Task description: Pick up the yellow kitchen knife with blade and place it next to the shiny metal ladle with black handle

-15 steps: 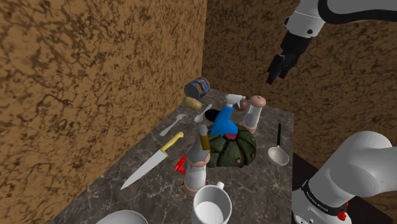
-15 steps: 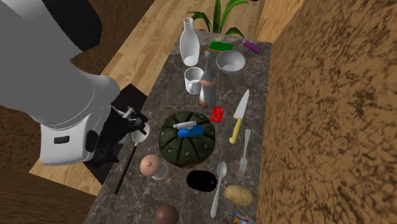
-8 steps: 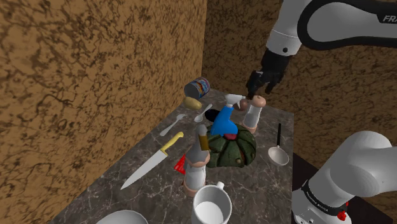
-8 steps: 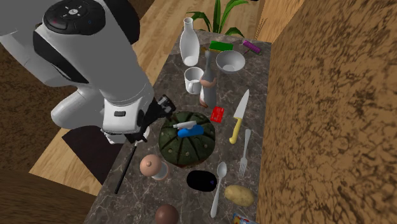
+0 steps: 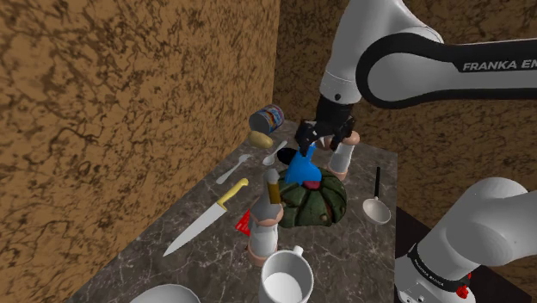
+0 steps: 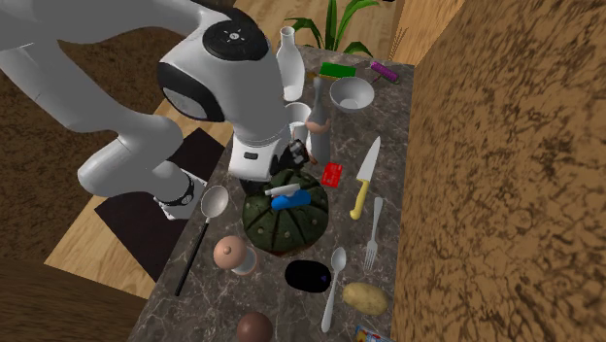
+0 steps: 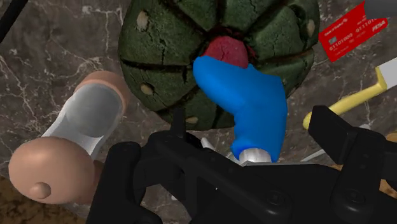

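Observation:
The knife (image 5: pixel 206 219) has a yellow handle and a silver blade. It lies flat on the dark marble counter near the brown wall, also seen as knife (image 6: pixel 366 180); its handle end (image 7: pixel 347 105) shows past one finger. The metal ladle (image 5: pixel 376 207) with a black handle lies at the counter's opposite edge, also seen as ladle (image 6: pixel 209 209). My gripper (image 5: pixel 308 143) hangs open over a blue spray bottle (image 5: pixel 303 168) that rests on a round dark green cactus-like object (image 5: pixel 317 203). In the wrist view the gripper (image 7: pixel 222 146) holds nothing. Knife and ladle lie on opposite sides of the green object.
Two tan-topped mills (image 5: pixel 342 155) (image 5: pixel 266 222) stand beside the green object. A red card (image 6: pixel 333 174), fork (image 6: pixel 375 231), spoon (image 6: pixel 334 277), potato (image 6: pixel 365 296) and can (image 5: pixel 267 119) lie near the knife. White mug (image 5: pixel 287 275), bowl (image 6: pixel 352 93) and bottle (image 6: pixel 287 64) crowd one end.
The arm has swung down and toward the shoulder view's left, from high above the counter's far corner to just over the blue bottle. Nothing on the counter has moved.

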Robot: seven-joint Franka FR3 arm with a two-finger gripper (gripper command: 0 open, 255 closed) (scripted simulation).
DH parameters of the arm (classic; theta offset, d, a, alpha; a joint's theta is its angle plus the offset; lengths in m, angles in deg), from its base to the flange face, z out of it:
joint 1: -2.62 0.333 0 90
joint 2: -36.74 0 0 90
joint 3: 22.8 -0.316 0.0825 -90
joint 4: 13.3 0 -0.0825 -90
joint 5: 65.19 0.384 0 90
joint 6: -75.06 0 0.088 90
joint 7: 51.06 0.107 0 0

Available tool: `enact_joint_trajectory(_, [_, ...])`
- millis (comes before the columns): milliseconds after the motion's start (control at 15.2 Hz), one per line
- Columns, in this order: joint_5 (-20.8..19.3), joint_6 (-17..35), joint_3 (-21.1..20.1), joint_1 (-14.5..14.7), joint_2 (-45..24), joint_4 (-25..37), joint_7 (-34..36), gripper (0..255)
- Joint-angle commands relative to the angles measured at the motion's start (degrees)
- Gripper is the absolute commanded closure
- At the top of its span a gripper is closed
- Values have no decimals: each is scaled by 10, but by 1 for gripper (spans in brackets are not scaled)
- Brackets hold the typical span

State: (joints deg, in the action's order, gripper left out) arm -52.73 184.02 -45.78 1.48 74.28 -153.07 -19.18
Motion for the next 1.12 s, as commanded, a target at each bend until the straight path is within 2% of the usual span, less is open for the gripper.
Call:
enact_joint_trajectory(0, [7, 21, -35, -6, -32, 15, 51, 0])
enact_joint_trajectory(330, [-1, 75, -120, -33, -126, 57, 174, 0])
enact_joint_trajectory(594, [-44, 113, -191, -65, -220, 107, 288, 0])
enact_joint_trajectory(858, [-136, 137, -254, -92, -341, 172, 426, 0])
enact_joint_trajectory(1056, [-233, 137, -271, -78, -447, 233, 539, 0])
